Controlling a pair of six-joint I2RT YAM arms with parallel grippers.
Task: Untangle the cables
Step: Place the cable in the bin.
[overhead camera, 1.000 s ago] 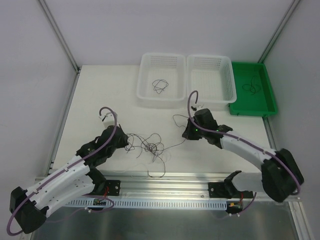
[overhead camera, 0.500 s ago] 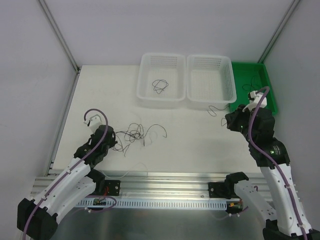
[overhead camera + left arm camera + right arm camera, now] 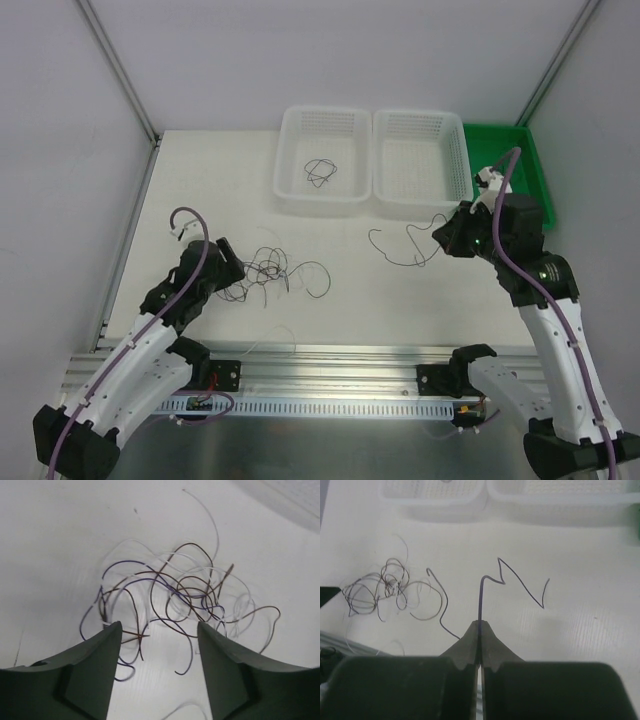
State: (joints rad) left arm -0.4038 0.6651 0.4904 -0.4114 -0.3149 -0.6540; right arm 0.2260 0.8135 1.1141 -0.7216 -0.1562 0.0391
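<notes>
Top external: white baskets (image 3: 420,205) and green tray (image 3: 520,140) stand beyond tangled cables (image 3: 265,268).

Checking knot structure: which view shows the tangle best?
Left wrist: the tangle fills the frame, loops distinct. Top view shows it small beside the left gripper; right wrist shows it small at far left.

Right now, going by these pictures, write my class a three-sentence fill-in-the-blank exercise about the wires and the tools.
The right tool is shut on a single ___.
The left tool stands ___ above the tangle.
The tray beside the white baskets is coloured ___.
Missing words: wire; open; green.
</notes>
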